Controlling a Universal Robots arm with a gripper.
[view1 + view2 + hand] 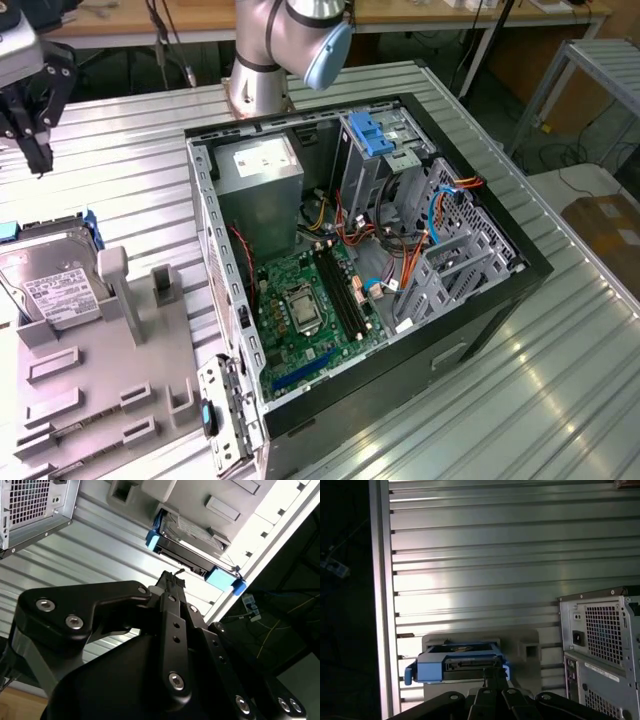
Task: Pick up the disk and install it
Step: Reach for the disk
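Pressed together and empty, my pincer [172,580] hangs apart from the disk [50,280], which leans in its grey stand [110,400] beside the open computer case [450,350]; I judge pick-up is only starting, and a grasp calls for spreading first

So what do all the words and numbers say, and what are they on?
Label on the disk: black print, too small to read.
Sticker on the grey box: too blurred to read.
Strip sticker on the computer case back: too small to read.
No other writing visible.
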